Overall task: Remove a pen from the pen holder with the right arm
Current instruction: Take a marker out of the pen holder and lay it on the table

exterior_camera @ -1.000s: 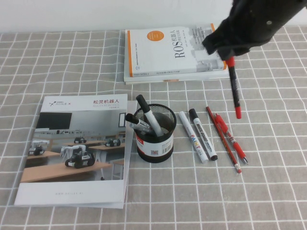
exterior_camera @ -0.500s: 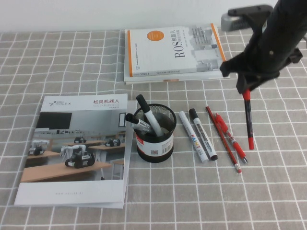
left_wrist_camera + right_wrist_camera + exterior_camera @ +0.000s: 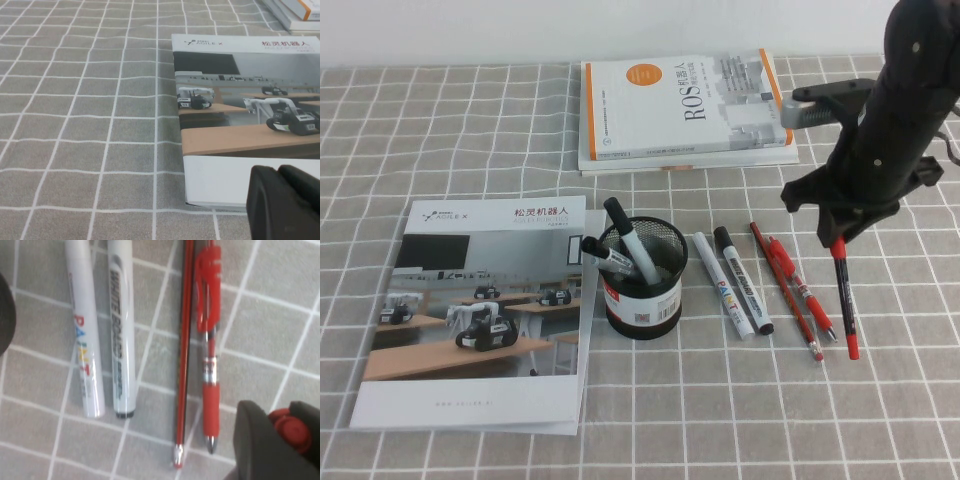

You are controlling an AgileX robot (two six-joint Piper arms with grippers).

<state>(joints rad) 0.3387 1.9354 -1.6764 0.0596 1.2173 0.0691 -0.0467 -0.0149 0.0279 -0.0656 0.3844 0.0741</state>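
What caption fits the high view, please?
Right gripper holds a black pen with red ends beside loose pens, right of the black mesh pen holder; left gripper sits off-camera by the white brochure.

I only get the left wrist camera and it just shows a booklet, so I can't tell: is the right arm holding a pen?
Observer: Yes. The right pincer, above the grey checked cloth to the right of the black mesh pen holder, is shut on a black pen with red ends that hangs tip down.
Child: Any pens in the cup?
Observer: Two grey markers with black caps lean inside it.
Child: And my pincer?
Observer: The left pincer is at the edge of the printed brochure, as you see. The high view does not show it, only the brochure lying left of the holder.
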